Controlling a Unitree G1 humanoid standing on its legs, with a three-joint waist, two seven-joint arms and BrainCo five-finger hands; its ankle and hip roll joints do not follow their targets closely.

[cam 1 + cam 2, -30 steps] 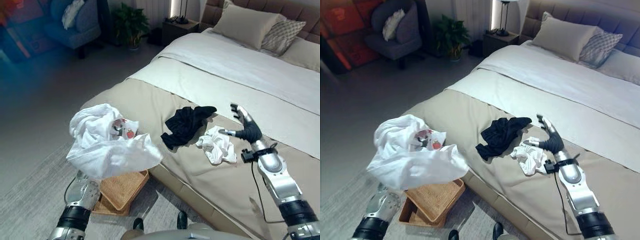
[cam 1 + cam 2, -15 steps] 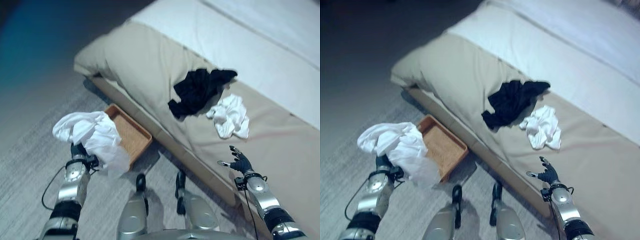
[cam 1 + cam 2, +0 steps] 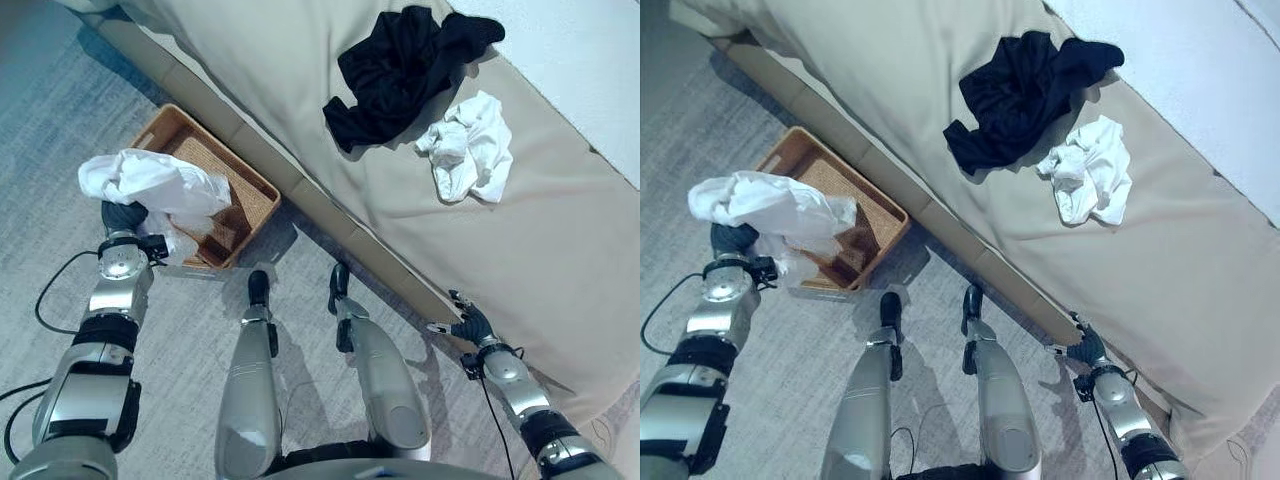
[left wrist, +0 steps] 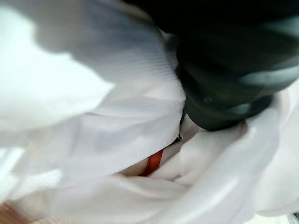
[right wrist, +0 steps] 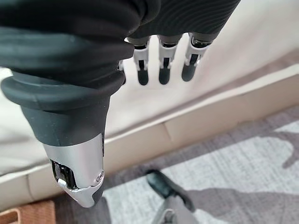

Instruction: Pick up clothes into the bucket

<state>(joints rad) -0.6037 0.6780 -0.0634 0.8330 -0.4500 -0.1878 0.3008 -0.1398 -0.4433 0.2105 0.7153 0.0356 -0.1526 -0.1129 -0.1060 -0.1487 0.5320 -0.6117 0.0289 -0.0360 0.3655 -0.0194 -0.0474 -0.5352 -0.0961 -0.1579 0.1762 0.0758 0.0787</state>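
Note:
A bunched white garment (image 3: pixel 150 183) with a red print (image 4: pixel 152 163) hangs from my left hand (image 3: pixel 121 216), which is shut on it. The bundle sits over the near left corner of the brown wicker basket (image 3: pixel 228 180) on the floor by the bed, and its lower folds reach into the basket. A black garment (image 3: pixel 398 65) and a small crumpled white garment (image 3: pixel 466 155) lie side by side on the beige bedspread. My right hand (image 3: pixel 470 325) hangs low beside the bed's edge, its fingers (image 5: pixel 161 71) straight and holding nothing.
The bed's beige side panel (image 3: pixel 300 195) runs diagonally between the basket and the clothes on top. Grey carpet (image 3: pixel 60 110) surrounds the basket. A white sheet (image 3: pixel 590 70) covers the far part of the bed.
The camera has tilted down. My left hand has lowered the white garment over the basket's corner. My right hand has dropped lower by the bed's edge.

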